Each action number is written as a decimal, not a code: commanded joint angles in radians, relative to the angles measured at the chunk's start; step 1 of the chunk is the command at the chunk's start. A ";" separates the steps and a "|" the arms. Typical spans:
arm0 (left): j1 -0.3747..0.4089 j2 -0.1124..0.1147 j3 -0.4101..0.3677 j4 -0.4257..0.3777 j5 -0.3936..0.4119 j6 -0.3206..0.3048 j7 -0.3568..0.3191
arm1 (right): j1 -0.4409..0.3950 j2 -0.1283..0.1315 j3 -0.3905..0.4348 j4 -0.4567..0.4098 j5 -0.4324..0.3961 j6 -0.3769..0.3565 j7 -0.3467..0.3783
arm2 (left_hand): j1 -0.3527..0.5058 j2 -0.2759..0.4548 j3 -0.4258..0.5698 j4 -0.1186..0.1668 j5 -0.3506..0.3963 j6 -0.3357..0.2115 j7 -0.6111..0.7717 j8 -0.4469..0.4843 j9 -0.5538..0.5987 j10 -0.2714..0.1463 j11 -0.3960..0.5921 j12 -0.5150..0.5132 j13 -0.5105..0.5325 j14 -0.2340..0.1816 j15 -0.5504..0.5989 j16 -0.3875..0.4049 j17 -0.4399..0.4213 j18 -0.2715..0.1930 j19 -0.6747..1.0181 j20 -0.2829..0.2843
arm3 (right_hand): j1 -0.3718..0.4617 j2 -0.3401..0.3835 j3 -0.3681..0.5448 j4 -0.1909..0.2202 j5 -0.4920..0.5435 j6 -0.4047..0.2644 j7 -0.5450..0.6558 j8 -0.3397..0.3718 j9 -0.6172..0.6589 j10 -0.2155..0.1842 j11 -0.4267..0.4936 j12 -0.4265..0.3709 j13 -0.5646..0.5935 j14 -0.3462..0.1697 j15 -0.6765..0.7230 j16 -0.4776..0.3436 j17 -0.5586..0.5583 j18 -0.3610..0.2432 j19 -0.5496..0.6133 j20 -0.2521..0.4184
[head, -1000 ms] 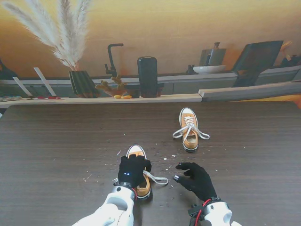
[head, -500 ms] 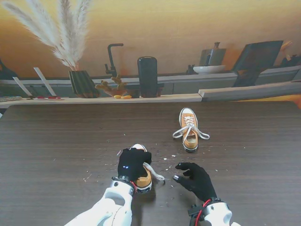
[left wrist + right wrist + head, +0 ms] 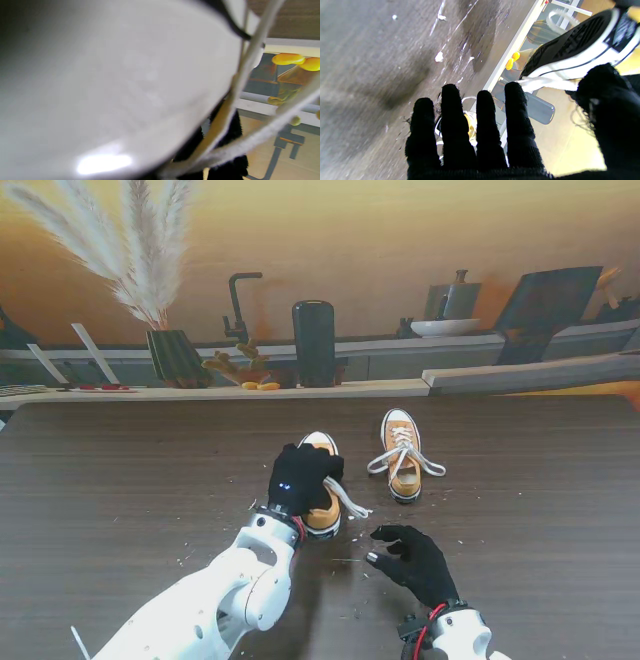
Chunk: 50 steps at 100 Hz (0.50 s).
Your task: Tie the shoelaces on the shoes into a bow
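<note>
My left hand (image 3: pixel 300 478), in a black glove, is shut on a tan sneaker (image 3: pixel 324 517) with a white toe cap, gripping it from on top. A white lace (image 3: pixel 350 502) trails loose from it toward my right. In the left wrist view the white rubber of the sneaker (image 3: pixel 112 82) fills most of the picture, with lace strands (image 3: pixel 240 75) across it. In the right wrist view the held sneaker's black sole (image 3: pixel 570 47) shows, clear of the table. The second sneaker (image 3: pixel 403 455) stands farther right, laces tied in a bow. My right hand (image 3: pixel 415 560) is open, fingers (image 3: pixel 482 130) spread and holding nothing.
White crumbs (image 3: pixel 352 518) lie scattered on the dark wooden table (image 3: pixel 130 480). Along the far edge runs a ledge with a vase of pampas grass (image 3: pixel 172 355), a black cylinder (image 3: pixel 314 343) and yellow items (image 3: pixel 260 385).
My left hand has carried the sneaker away from me and slightly right, closer to the second sneaker. The right hand has barely moved.
</note>
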 commanded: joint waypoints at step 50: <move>-0.370 -0.156 0.188 0.509 -0.139 -0.129 0.170 | 0.008 0.002 0.000 0.007 -0.001 0.016 0.017 | 0.056 0.052 0.178 0.032 0.028 -0.066 0.027 0.020 0.049 -0.020 0.082 0.038 0.044 -0.022 0.117 0.030 0.011 -0.028 0.027 -0.002 | 0.007 0.004 -0.032 0.025 0.029 -0.010 -0.019 0.020 0.022 -0.003 -0.016 -0.005 0.024 0.004 0.009 0.010 0.003 0.004 0.019 -0.018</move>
